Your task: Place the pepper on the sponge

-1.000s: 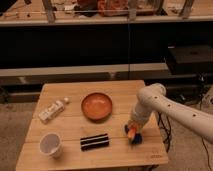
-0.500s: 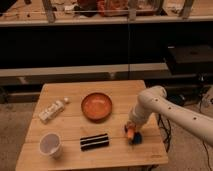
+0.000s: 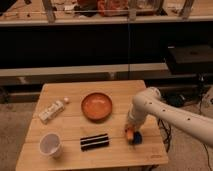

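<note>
gripper (image 3: 131,131) low over the desk (image 3: 75,157); clamped or spread, i cannot tell. pepper (image 3: 130,135) right at its tip, against the sponge (image 3: 138,138) just beyond it. my judgement: pepper light, smooth, rolls easily, so grip across its middle. sponge soft and yielding. no writing legible anywhere.

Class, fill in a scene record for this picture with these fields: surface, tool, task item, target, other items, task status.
surface: wooden table
tool: end effector, low over the table's right front, at the pepper
task item: pepper, orange, just under the end effector, by the sponge's left edge
target: sponge, blue, partly hidden
other items: orange-brown bowl centre; black striped block front; white cup front left; white bottle left
task status: cannot tell whether the pepper rests on the sponge
</note>
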`<state>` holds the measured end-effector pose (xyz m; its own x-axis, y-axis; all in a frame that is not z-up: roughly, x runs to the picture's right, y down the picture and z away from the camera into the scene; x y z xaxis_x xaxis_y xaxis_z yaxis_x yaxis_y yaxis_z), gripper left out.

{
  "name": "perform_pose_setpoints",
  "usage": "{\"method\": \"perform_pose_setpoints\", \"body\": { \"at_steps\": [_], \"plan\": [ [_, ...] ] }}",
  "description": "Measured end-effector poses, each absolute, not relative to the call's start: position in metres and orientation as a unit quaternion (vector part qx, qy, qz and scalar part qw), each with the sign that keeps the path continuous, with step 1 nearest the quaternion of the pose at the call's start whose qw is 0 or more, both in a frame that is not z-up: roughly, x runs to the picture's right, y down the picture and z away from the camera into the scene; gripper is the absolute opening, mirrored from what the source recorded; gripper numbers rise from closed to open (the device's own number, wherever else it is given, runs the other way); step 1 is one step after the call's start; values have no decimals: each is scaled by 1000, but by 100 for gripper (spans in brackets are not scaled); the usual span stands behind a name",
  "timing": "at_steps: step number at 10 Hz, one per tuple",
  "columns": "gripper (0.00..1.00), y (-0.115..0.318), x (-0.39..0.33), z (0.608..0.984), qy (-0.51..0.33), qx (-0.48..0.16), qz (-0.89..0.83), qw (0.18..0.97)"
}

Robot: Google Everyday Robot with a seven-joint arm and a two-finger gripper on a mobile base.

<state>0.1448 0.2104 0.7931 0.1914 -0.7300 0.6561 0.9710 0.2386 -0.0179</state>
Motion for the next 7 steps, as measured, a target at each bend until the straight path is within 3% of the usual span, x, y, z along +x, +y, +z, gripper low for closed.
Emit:
{"method": "perform_pose_setpoints", "body": {
  "at_steps": [1, 7],
  "plan": [
    [79, 209, 145, 795, -268, -222, -583, 735],
    [79, 202, 165, 808, -287, -233, -565, 738]
  ]
}}
